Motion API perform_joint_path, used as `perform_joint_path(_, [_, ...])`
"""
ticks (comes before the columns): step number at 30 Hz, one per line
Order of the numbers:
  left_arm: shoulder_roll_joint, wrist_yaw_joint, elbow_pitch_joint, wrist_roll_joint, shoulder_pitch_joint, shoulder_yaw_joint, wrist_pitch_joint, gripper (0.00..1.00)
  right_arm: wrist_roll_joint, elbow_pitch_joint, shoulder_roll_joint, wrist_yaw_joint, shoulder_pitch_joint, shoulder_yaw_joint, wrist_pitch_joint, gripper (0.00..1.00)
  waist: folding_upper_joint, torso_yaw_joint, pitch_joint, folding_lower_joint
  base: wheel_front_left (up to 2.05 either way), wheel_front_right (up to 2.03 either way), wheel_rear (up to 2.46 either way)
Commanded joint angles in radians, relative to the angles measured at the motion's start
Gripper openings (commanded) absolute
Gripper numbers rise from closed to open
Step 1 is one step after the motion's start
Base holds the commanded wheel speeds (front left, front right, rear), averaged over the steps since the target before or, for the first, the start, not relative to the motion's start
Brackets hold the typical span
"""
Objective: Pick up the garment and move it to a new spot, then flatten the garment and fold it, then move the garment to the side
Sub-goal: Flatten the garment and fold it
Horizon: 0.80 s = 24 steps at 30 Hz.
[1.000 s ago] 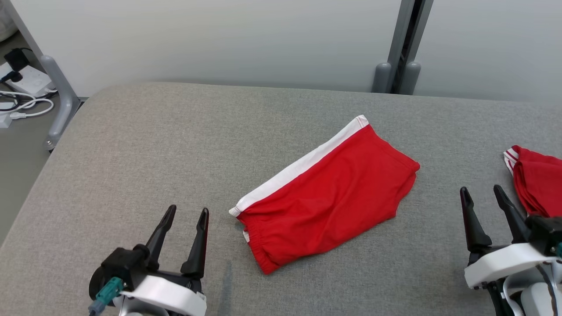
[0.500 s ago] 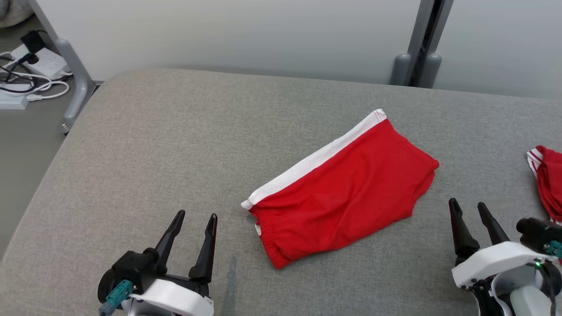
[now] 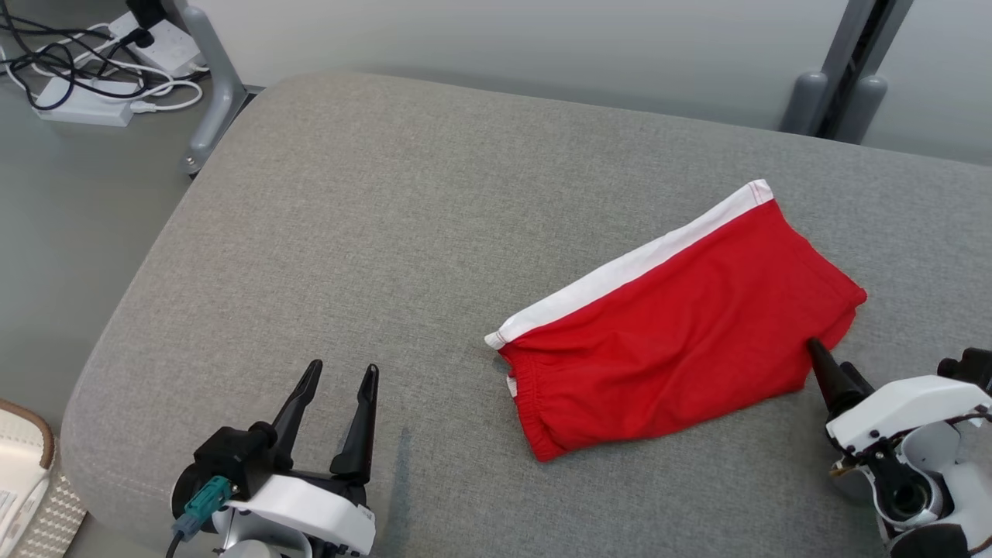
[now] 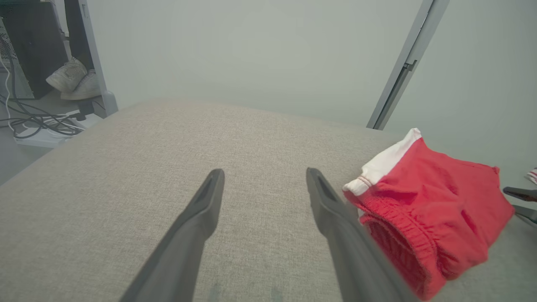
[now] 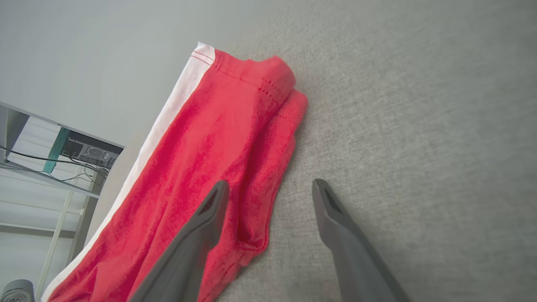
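Head view. You have the garment (image 3: pixel 682 325), red shorts with a white band along the far edge, lying folded flat on the grey fabric-covered desk (image 3: pixel 387 232), right of centre and set at a slant. The left gripper (image 3: pixel 342 368) sits at the lower left over bare fabric, well apart from the garment, jaws released and holding nothing. The right gripper (image 3: pixel 829 360) is at the lower right with its fingertips at the garment's near right hem. Its jaws are spread and nothing is gripped. On the floor at the upper left are a power strip with cables (image 3: pixel 81 112) and a grey metal leg (image 3: pixel 209 85).

Left wrist view. The left gripper (image 4: pixel 265 172) points across empty desk, fingers wide apart. The garment (image 4: pixel 436 201) lies just beside the right-hand finger, elastic waist end nearest. Whether they touch, you cannot tell. The right gripper's fingertips (image 4: pixel 520 195) show at the garment's far end. A pair of pale shoes (image 4: pixel 73 77) stands on the floor at the upper left.

Right wrist view. The right gripper (image 5: pixel 270 182) straddles the garment's (image 5: pixel 201 167) hem edge: one finger over red cloth, the other over bare grey fabric, jaws apart. Contact with the cloth cannot be judged.
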Motion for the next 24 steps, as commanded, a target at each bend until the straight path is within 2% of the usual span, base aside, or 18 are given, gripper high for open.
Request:
perform_joint_path(1, [0.003, 0.002, -0.002, -0.005, -0.016, 0.001, -0.004, 1.0, 0.011, 0.017, -0.011, 0.0, -0.017, -0.005, 0.016, 1.0, 0.0, 0.02, 0.014, 0.0, 0.0, 0.0, 0.0])
perform_joint_path(9, [0.003, 0.01, -0.012, -0.025, -0.025, -0.022, -0.004, 1.0, 0.061, 0.102, -0.007, 0.0, -0.089, -0.037, 0.067, 1.0, 0.0, 0.054, 0.039, 0.0, 0.0, 0.0, 0.0])
perform_joint_path(21, [0.003, 0.025, -0.018, -0.047, -0.043, -0.066, -0.004, 1.0, 0.027, 0.278, -0.027, 0.0, -0.21, -0.038, 0.128, 1.0, 0.0, 0.098, 0.066, 0.0, 0.0, 0.0, 0.0])
perform_joint_path(22, [0.003, 0.027, -0.018, -0.047, -0.043, -0.067, -0.004, 1.0, 0.027, 0.278, -0.025, 0.0, -0.216, -0.031, 0.131, 0.26, 0.0, 0.101, 0.066, 0.0, 0.0, 0.0, 0.0])
perform_joint_path(23, [0.003, 0.026, -0.017, -0.048, -0.043, -0.069, -0.004, 1.0, 0.026, 0.273, -0.024, 0.0, -0.22, -0.024, 0.129, 0.0, 0.0, 0.103, 0.065, 0.0, 0.0, 0.0, 0.0])
perform_joint_path(24, [0.003, 0.028, -0.016, -0.047, -0.043, -0.071, -0.004, 1.0, 0.03, 0.27, -0.023, 0.0, -0.222, -0.022, 0.126, 0.0, 0.0, 0.104, 0.065, 0.0, 0.0, 0.0, 0.0])
